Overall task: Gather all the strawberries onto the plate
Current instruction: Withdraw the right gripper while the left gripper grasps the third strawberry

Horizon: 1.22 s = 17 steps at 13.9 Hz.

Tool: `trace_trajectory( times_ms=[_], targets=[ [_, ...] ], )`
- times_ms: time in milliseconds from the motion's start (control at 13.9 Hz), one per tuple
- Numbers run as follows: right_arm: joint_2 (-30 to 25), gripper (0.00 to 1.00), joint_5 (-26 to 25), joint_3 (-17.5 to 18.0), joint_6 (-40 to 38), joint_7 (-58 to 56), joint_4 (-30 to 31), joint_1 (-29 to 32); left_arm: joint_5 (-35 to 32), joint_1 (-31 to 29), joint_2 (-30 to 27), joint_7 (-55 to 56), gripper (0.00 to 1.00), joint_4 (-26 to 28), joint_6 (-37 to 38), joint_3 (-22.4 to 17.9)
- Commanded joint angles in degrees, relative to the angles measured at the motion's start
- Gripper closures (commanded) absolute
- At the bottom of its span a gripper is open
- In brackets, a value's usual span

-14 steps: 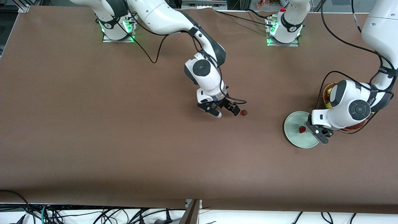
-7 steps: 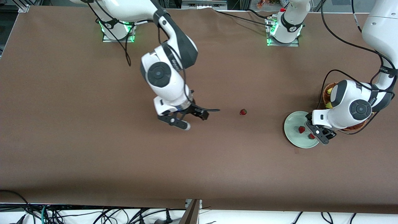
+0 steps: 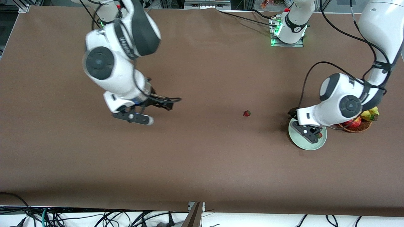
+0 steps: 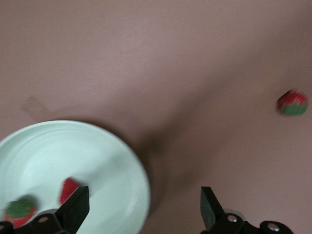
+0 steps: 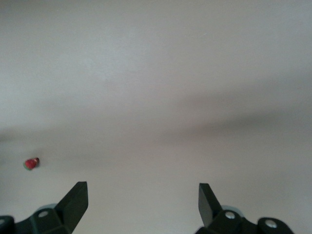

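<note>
Two strawberries [image 4: 69, 189] in the plate [image 3: 298, 144], jaws of both grippers apart, empty.

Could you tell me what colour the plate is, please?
Pale mint green; the plate shows best in the left wrist view.

arms: glossy white shells, dark-grey joints | cables: black | pincers: black — apparently pale-tipped

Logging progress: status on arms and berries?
Left gripper jaws open over pale mint-green round plate, two small red strawberries inside. Right gripper jaws open, over bare table. Third strawberry on table, unobstructed.
</note>
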State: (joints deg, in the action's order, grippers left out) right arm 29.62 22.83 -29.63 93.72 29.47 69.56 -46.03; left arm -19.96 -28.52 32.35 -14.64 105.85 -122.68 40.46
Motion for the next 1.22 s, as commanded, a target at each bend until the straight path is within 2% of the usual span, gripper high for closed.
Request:
trace_trajectory(
  times_ms=[0,72,216,288,360,576,792,864,936,1008,1152],
  targets=[
    [-11.31,0.00,-4.26,3.07,0.33,-6.86,11.63,3.65,0.97,5.90,0.69,15.80,0.00,0.58,0.08,0.14],
    [-14.12,0.00,-8.03,5.87,0.15,-8.36,13.48,6.37,0.97,8.71,0.87,23.26,0.00,0.58,-0.10,0.05],
    [-20.01,0.00,-13.05,15.69,0.24,-9.34,19.09,15.92,0.01,13.91,3.05,35.15,0.00,0.58,-1.32,-0.47],
    [-22.91,0.00,-15.42,20.61,0.24,-10.65,21.73,21.11,-0.08,14.54,3.68,37.38,0.00,1.19,-2.90,-0.47],
    [-25.55,0.00,-17.36,23.62,0.41,-12.23,24.20,24.38,-0.08,15.06,3.77,38.10,0.00,2.76,-4.83,-0.47],
    [-30.93,0.00,-18.35,24.18,0.50,-16.44,29.92,27.57,-0.34,17.96,6.84,38.37,0.00,4.71,-15.01,-2.13],
    [-31.47,0.00,-19.05,24.27,0.41,-21.29,30.46,30.47,-2.72,20.69,7.20,39.25,0.03,4.89,-15.83,-5.04],
    [-31.47,0.00,-19.14,24.27,0.50,-21.47,30.46,30.74,-3.42,20.78,7.46,39.34,0.12,4.98,-15.83,-5.13],
    [-31.47,0.00,-19.57,24.27,0.41,-21.47,30.46,30.74,-4.38,20.78,7.46,39.34,0.32,5.32,-15.83,-5.13],
    [-31.47,0.00,-19.75,24.27,0.24,-21.47,30.37,30.65,-5.09,20.61,7.46,39.34,0.61,5.68,-15.83,-5.13],
    [-31.29,0.00,-19.75,24.27,0.24,-21.47,29.85,30.57,-5.18,19.91,7.20,39.16,1.00,6.03,-15.74,-5.13]
  ],
)
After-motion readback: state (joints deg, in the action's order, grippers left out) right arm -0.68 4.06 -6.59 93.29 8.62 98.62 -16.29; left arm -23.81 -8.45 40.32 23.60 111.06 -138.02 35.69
